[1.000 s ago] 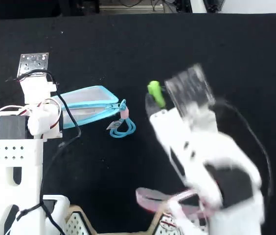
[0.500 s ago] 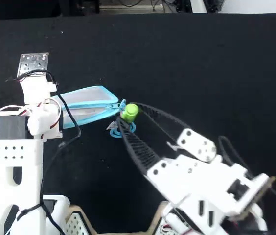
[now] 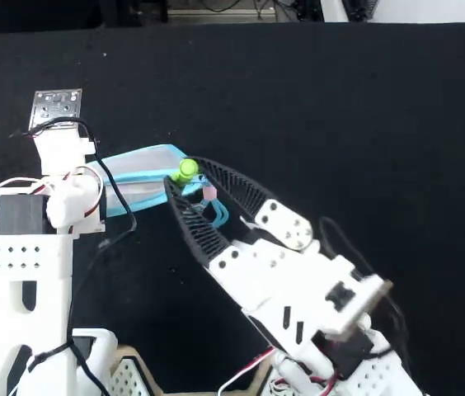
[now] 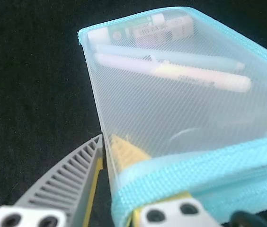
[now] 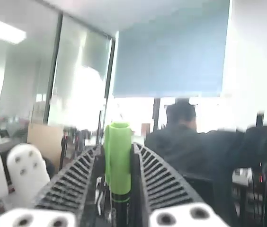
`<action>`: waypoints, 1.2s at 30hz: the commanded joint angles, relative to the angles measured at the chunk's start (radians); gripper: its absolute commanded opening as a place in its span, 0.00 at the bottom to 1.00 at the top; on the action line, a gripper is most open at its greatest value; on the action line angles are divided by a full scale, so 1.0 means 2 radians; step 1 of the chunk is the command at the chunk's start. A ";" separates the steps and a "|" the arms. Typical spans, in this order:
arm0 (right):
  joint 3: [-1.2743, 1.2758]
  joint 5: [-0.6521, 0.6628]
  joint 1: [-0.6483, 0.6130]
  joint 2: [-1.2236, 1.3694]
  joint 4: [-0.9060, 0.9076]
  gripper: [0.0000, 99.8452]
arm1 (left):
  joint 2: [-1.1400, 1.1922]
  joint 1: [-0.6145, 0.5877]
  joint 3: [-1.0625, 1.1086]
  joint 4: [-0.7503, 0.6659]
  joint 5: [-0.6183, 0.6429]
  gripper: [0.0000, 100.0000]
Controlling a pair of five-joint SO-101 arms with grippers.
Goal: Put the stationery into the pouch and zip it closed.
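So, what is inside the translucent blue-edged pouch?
In the translucent pouch: a pale blue pen, a cream marker, a green-labelled white tube. Its blue zip band hides anything behind it.

Right fingers [image 3: 187, 219] clamped on green marker [image 3: 187, 170], at blue pouch [image 3: 148, 160] zipper end, black table [image 3: 364, 107]

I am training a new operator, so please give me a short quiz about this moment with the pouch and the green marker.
1. True or false: the right claw holds a green marker.
2. What grips the pouch? A) the left claw B) a person's hand C) nothing.
3. Fill in: through the pouch's clear side, several ____ show inside.
Key: 1 true; 2 A; 3 pens.
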 commanded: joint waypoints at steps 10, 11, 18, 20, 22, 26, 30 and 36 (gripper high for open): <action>0.086 -0.003 -0.003 0.007 -0.077 0.01 | 0.005 0.000 0.018 0.002 0.002 0.03; 0.096 -0.003 -0.003 0.007 -0.099 0.01 | 0.005 0.000 0.018 0.002 0.002 0.03; 0.114 -0.002 -0.002 0.007 -0.142 0.01 | 0.005 0.000 0.018 0.002 0.002 0.03; 0.102 -0.002 -0.003 0.007 -0.143 0.01 | 0.005 0.001 0.018 0.002 0.003 0.03; 0.082 -0.002 -0.005 0.010 -0.142 0.01 | 0.005 0.001 0.018 0.001 0.003 0.03; 0.065 -0.002 -0.003 0.050 -0.142 0.01 | 0.005 0.001 0.018 0.002 0.003 0.03; 0.060 -0.002 -0.003 0.110 -0.144 0.01 | 0.005 0.001 0.018 0.002 0.003 0.03; 0.082 -0.002 0.006 0.178 -0.199 0.01 | 0.005 0.000 0.018 0.002 0.003 0.03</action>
